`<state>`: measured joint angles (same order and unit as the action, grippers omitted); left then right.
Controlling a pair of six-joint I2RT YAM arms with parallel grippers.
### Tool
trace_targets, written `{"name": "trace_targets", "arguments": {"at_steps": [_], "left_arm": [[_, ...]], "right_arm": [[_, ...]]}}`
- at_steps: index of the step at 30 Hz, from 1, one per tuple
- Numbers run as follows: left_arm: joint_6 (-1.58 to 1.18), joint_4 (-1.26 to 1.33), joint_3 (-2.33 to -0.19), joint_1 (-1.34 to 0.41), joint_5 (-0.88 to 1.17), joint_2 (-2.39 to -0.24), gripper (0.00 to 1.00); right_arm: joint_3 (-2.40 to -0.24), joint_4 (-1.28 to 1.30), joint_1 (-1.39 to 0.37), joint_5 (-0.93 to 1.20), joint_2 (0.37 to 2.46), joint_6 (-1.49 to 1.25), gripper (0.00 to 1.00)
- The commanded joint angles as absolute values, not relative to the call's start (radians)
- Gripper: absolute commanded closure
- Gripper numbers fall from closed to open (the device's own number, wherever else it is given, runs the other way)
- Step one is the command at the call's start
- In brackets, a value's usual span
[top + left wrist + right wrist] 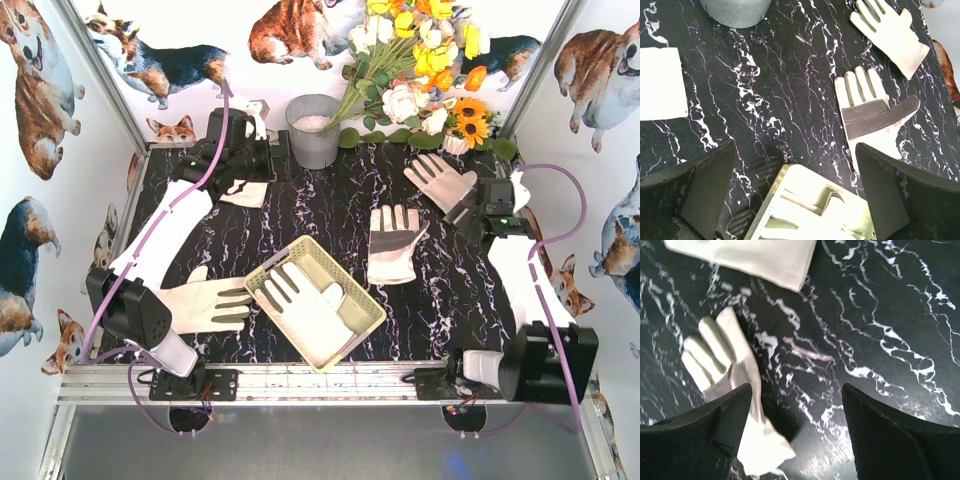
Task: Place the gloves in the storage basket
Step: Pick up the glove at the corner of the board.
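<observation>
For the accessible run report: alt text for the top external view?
A pale yellow-green storage basket near the front of a black marbled table holds a cream glove; other gloves lie outside it. The right gripper hangs by one at the back right. A grey bucket and flowers stand behind.

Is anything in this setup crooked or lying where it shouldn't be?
The storage basket sits askew on the table, diagonal to its edges, holding a glove. Outside it, loose: the left glove, the middle glove and the far-right glove.
</observation>
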<state>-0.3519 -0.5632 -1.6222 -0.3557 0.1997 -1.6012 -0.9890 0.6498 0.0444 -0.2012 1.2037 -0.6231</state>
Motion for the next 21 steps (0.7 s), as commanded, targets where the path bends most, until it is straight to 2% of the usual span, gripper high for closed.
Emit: {"name": "trace_targets", "arguments": {"at_steps": [1, 14, 17, 21], "left_arm": [[-0.363, -0.560, -1.610, -0.353, 0.187, -1.565, 0.00], [-0.440, -0.609, -1.498, -0.350, 0.074, -1.504, 0.00], [-0.487, -0.592, -1.468, -0.350, 0.075, -1.495, 0.00], [-0.519, -0.591, -1.452, -0.350, 0.084, -1.493, 0.00]], "right_arm": [[-0.946, 0.456, 0.162, -0.161, 1.252, -0.699, 0.27], [-1.015, 0.175, 0.363, 0.121, 1.642, -0.778, 0.35], [-1.112, 0.175, 0.385, 0.232, 1.774, -0.807, 0.45], [-1.218, 0.166, 0.388, 0.314, 1.894, -0.832, 0.49]]}}
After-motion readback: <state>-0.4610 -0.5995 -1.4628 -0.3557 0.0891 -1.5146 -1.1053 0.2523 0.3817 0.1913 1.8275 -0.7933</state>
